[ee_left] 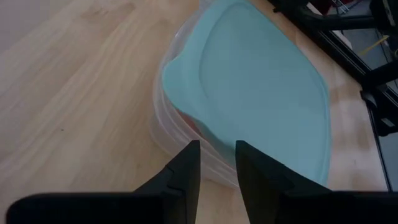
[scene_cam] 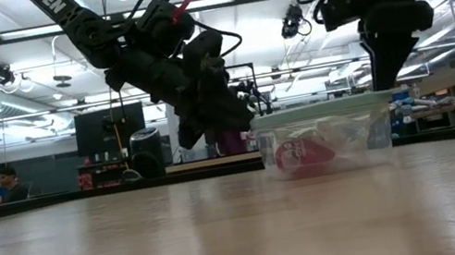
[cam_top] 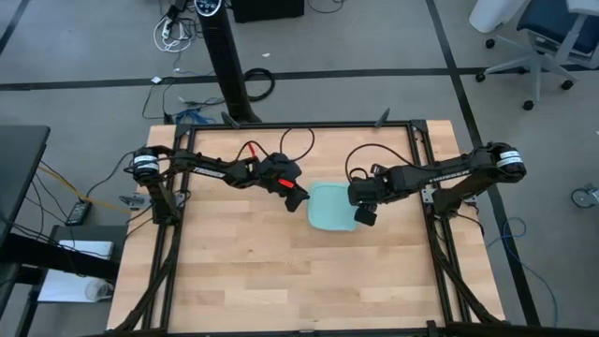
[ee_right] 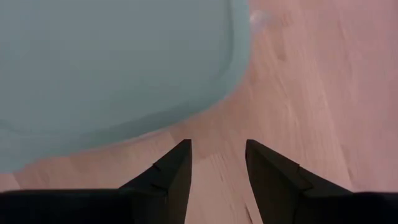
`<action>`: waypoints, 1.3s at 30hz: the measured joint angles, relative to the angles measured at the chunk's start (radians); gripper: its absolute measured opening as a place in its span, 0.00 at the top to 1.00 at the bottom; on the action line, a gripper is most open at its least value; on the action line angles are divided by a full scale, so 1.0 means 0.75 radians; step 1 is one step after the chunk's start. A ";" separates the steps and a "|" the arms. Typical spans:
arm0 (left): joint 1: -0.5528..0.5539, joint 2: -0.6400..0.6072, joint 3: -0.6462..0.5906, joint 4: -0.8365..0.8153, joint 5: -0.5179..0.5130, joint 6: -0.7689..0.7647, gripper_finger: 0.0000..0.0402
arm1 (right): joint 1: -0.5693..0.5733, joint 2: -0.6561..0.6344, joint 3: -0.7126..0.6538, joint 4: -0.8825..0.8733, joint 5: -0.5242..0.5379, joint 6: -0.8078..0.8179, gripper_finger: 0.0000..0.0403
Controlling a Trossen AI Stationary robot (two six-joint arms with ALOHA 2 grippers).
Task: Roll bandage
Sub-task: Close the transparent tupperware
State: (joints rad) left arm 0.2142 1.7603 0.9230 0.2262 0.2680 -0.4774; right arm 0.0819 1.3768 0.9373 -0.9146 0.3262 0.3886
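Red bandage (scene_cam: 303,154) sat inside the lidded container (cam_top: 331,207); left gripper (ee_left: 217,163) and right gripper (ee_right: 217,158) flanked it, fingers slightly apart, pinching nothing.

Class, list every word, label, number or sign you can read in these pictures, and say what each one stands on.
"BEN": white letters, cut off at the picture's edge so likely part of a longer word, on the dark upper link of the left arm in the low view.
Nothing else can be read: no print shows on the light-blue lid, the clear container, the red bandage inside it, or the table.
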 joint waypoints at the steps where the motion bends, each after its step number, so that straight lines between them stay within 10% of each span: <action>1: 0.000 0.000 0.000 0.000 0.000 0.000 0.74 | -0.002 -0.009 -0.015 0.024 -0.003 -0.003 0.63; 15: -0.002 0.001 0.000 -0.026 -0.010 -0.032 0.74 | 0.104 -0.047 -0.070 0.084 -0.101 0.052 0.65; 24: -0.002 0.001 0.000 0.005 -0.010 -0.033 0.74 | 0.505 -0.051 -0.070 0.124 0.257 0.084 0.69; 39: -0.008 0.001 0.005 0.022 -0.005 -0.064 0.74 | 0.687 0.252 -0.037 0.305 0.570 -0.243 0.71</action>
State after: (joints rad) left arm 0.2085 1.7607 0.9268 0.2424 0.2646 -0.5255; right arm 0.5975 1.5654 0.9099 -0.6858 0.7539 0.2067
